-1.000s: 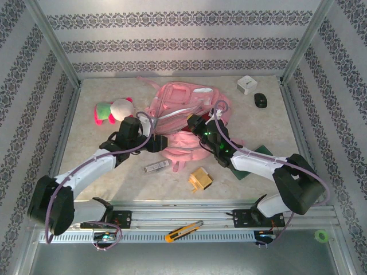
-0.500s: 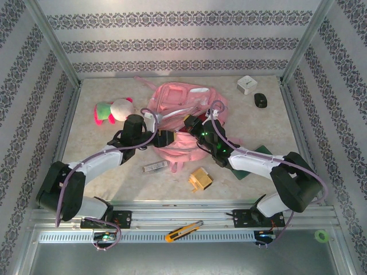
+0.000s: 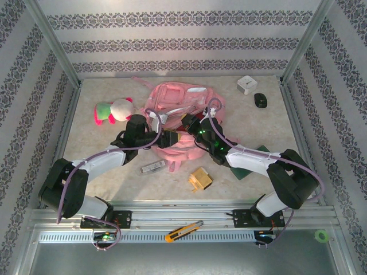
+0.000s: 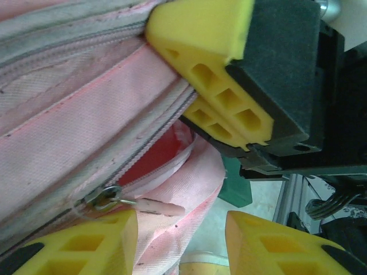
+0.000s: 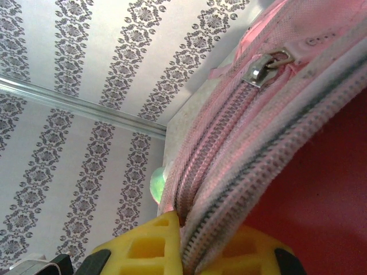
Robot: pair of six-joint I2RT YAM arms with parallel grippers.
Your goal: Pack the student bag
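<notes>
Right gripper [image 5: 182,232] is clamped on the big pink fabric backpack [image 3: 179,94] at its zipper edge. Left gripper [image 4: 180,235] gapes. That floppy edge might slip free.

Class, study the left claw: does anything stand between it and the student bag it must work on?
Nothing visible does. The left claw sits open right against the student bag, with the zip pull beside one finger. The right claw, shut on the bag's zipped edge, is close by, not between.

Table [image 3: 126,186] is being occupied | student bag [image 3: 178,94] centre | plush toy [image 3: 112,109] upper left | white box [image 3: 247,85] upper right
</notes>
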